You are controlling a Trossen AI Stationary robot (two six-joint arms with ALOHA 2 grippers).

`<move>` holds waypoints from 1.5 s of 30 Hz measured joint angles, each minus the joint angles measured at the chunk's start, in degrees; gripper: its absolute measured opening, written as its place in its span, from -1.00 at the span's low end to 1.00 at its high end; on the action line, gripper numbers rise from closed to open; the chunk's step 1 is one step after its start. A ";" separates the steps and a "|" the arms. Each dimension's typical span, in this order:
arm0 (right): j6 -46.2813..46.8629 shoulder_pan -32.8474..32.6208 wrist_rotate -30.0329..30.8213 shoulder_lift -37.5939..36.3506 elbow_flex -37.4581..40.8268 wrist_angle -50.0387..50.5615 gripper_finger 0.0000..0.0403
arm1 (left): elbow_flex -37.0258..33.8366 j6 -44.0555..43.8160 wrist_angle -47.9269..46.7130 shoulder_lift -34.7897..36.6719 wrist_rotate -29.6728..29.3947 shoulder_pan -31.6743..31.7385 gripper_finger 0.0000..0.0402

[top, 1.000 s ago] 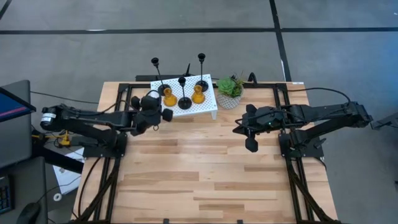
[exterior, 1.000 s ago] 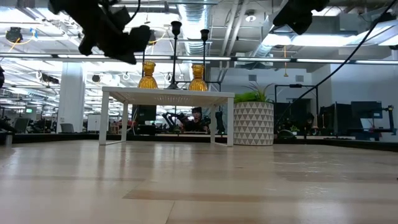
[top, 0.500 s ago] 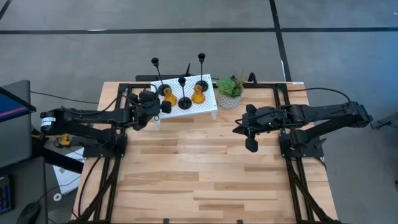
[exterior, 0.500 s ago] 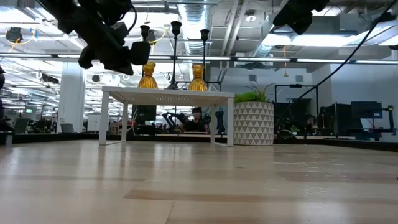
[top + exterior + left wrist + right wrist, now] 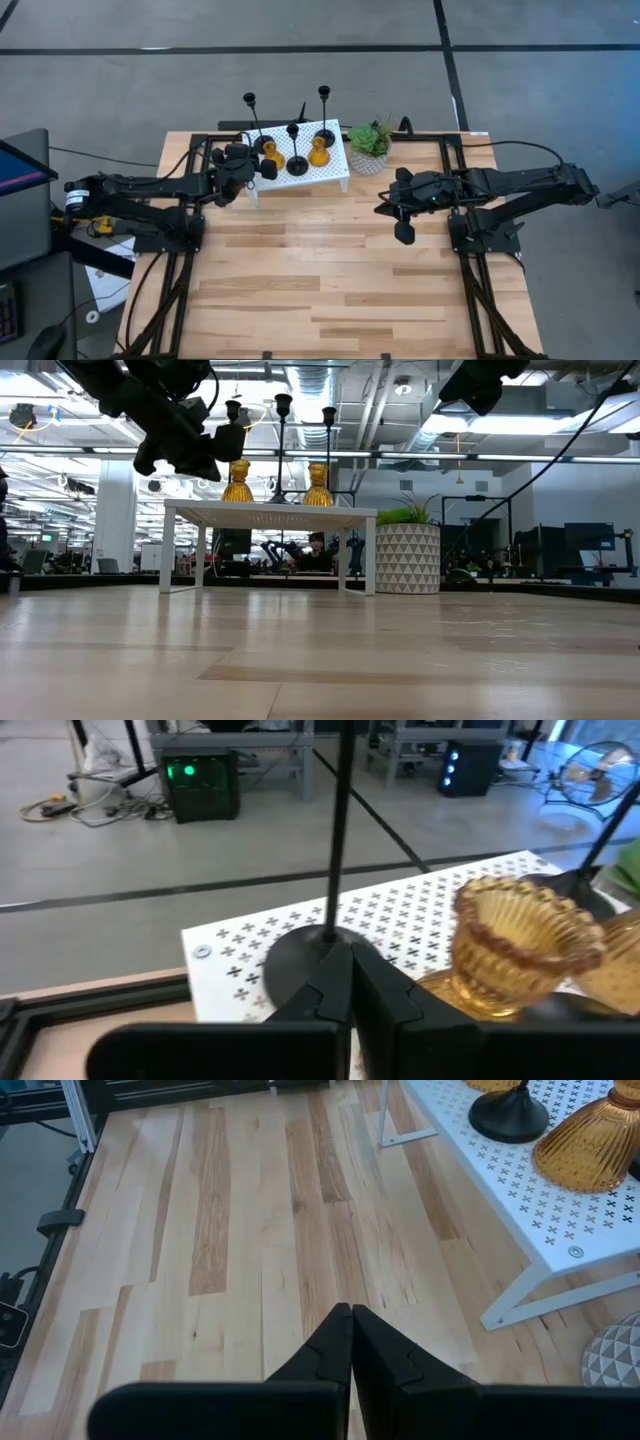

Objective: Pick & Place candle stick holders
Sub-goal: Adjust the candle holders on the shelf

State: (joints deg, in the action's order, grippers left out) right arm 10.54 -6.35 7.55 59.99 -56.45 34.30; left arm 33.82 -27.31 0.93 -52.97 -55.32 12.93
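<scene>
approach step: left tool (image 5: 350, 982), fingers pressed together, just short of the black candle stick holder (image 5: 335, 850); it apparently must spread before grasping.

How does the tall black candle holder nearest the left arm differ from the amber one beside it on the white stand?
The black candle holder has a flat round base and a thin, tall stem; the amber candle holder is short and squat. The black one is plain, opaque and dark, while the amber one is ribbed glass you can see through. Both stand upright on the white perforated stand, close together, just ahead of the shut left claw.
</scene>
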 joint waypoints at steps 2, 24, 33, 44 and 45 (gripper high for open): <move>0.00 0.00 0.00 0.00 0.00 0.00 -1.00 | 0.00 0.46 1.32 -0.02 0.53 0.00 -0.98; 0.01 0.00 0.00 0.00 0.00 0.02 -1.00 | 0.04 0.46 10.11 -9.34 6.14 -0.20 -0.98; 0.48 0.00 0.00 0.00 0.00 0.08 -1.00 | 0.07 1.73 10.44 -8.10 2.97 -1.01 -0.98; 0.03 0.04 0.00 0.00 0.00 -0.01 -1.00 | 0.07 2.93 13.26 -3.98 13.43 -3.32 -0.98; 0.03 0.04 0.00 0.00 0.00 -0.01 -1.00 | 0.07 2.94 14.03 -3.98 13.42 -3.97 -0.98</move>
State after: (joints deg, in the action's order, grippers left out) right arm 10.57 -6.31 7.55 59.99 -56.45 34.30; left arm 33.89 -24.37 14.97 -56.95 -41.90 8.96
